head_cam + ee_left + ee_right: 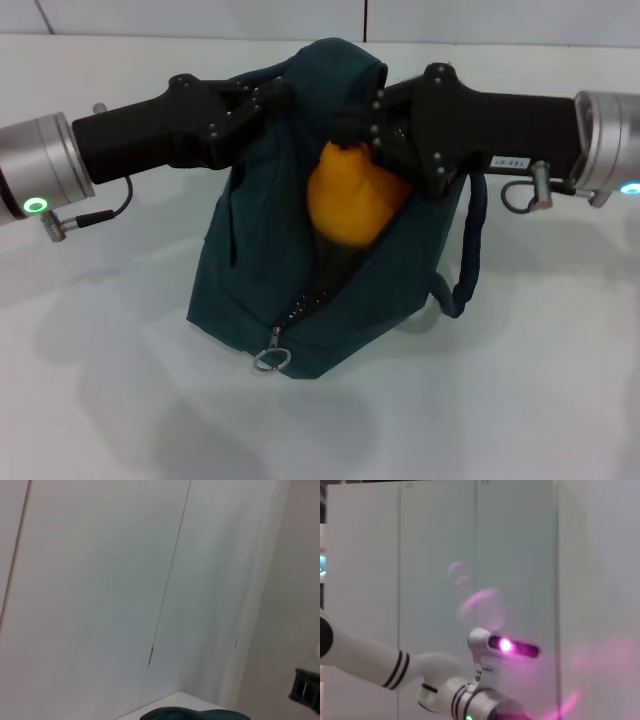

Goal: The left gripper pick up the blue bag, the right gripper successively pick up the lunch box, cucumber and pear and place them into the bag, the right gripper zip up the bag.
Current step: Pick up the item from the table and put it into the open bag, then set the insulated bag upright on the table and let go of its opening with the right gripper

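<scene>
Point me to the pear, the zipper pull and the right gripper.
pear [345, 205], head view, on its orange skin showing in the bag's opening.
zipper pull [272, 358], head view, on the metal ring.
right gripper [362, 120], head view, at the fingertips on the pear's top.

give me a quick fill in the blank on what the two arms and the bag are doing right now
1. The right gripper holds the ____ over the open blue bag.
2. The left gripper grips the bag near its ____.
3. The bag's zipper is ____, with the ring pull at its low front end.
4. The bag's loose loop handle hangs on the robot's ____ side.

Missing words: pear; top; open; right
</scene>
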Robot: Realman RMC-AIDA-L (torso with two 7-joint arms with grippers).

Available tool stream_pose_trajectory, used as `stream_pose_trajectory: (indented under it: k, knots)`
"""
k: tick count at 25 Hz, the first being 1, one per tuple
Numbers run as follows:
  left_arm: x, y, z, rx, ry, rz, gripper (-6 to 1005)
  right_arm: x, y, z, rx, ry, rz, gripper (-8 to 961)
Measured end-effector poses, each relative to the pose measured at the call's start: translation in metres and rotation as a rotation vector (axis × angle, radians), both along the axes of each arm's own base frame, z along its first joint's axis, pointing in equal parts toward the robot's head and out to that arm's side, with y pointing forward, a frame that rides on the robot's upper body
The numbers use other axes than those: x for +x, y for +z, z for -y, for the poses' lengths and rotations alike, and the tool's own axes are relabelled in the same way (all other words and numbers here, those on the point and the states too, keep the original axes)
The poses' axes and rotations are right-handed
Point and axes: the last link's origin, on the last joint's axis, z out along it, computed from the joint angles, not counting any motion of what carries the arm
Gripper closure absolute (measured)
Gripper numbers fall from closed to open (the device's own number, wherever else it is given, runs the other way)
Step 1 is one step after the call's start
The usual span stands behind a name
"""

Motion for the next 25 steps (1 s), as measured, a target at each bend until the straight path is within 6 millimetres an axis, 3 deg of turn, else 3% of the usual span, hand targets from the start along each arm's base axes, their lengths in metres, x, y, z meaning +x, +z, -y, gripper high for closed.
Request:
stream_pose_trajectory:
  k: [16,20,25]
  knots:
    - [-0.001,-0.001,0.000,0.005,0.005,-0.003,964,0.003,-0.006,-0.003,-0.007,-0.068,0.013,870]
    - [-0.003,-0.001,0.000,0.005,0.010,-0.002,965,0.004,-0.001,0.001,-0.011,-0.069,-0.023,725]
    - [-0.006,-0.001,0.002,0.008,0.020,-0.001,965,0.023,0.025,0.016,-0.035,-0.060,0.002,508]
